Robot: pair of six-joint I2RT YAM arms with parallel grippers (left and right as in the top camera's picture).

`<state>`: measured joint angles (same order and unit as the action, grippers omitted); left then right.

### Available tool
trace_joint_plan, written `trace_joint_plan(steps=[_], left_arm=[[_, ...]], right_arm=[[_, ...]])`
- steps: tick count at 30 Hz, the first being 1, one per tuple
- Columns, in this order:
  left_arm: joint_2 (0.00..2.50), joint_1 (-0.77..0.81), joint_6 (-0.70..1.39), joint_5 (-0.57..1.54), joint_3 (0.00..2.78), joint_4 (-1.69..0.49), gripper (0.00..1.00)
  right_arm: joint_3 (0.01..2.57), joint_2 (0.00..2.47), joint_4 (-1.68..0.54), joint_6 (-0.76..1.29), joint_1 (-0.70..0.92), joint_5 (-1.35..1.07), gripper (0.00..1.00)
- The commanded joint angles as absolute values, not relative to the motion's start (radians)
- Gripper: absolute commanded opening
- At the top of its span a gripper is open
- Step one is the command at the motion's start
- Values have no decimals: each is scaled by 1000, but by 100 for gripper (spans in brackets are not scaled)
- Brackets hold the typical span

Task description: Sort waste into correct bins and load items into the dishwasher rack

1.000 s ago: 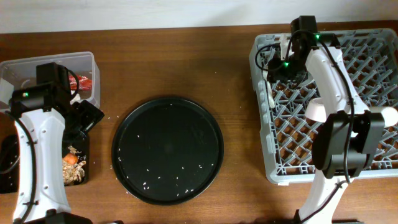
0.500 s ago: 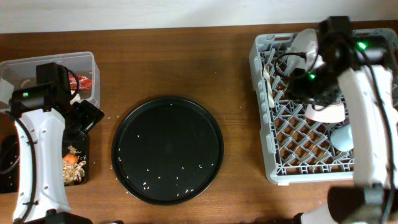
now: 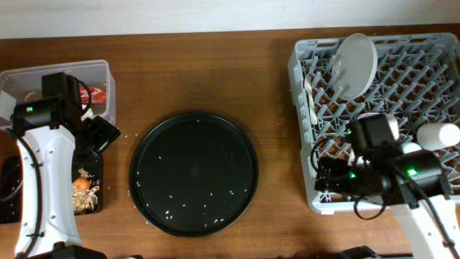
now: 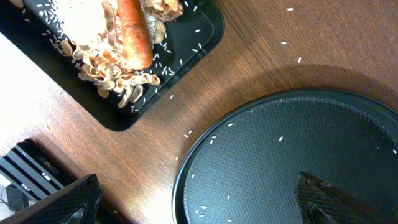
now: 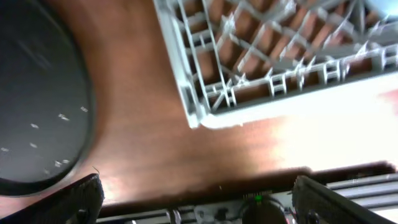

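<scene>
Left gripper (image 4: 198,198) and right gripper (image 5: 198,198) both spread wide, holding nothing, above a brown wooden desk (image 3: 201,79) sprinkled with rice grains (image 4: 188,132)

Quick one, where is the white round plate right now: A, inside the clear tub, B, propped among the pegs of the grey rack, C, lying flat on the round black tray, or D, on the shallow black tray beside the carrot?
B: the overhead view shows the white plate leaning among the pegs near the top-left corner of the dishwasher rack, while the round black tray carries no dish.
</scene>
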<state>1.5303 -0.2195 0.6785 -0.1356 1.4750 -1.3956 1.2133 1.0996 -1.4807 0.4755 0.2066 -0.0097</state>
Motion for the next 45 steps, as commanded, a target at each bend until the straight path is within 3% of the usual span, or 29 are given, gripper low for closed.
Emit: trace_joint_plan(steps=[1, 13, 20, 25, 29, 32, 34, 38, 45], left_arm=[[1534, -224, 688, -147, 1474, -1397, 99], [1534, -224, 688, -147, 1474, -1397, 99], [1534, -224, 688, -147, 1474, -1397, 99], [1534, -224, 688, -147, 1474, -1397, 99], [1534, -224, 688, -147, 1474, -1397, 99], [1534, -224, 688, -147, 1474, -1397, 99], [1534, -224, 688, -147, 1474, -1397, 99], [1534, -224, 688, -147, 1474, -1397, 99], [1534, -224, 688, -147, 1474, -1397, 99]], right_arm=[[1142, 1128, -1473, 543, 214, -131, 99], [1136, 1312, -1498, 559, 214, -146, 99], [1103, 1290, -1340, 559, 218, -148, 98], [858, 1069, -1013, 559, 218, -177, 99], [554, 698, -685, 551, 218, -179, 99], [437, 487, -531, 414, 218, -222, 99], [372, 324, -474, 280, 202, -244, 99], [282, 108, -471, 243, 76, -273, 99], [130, 3, -206, 242, -60, -363, 99]])
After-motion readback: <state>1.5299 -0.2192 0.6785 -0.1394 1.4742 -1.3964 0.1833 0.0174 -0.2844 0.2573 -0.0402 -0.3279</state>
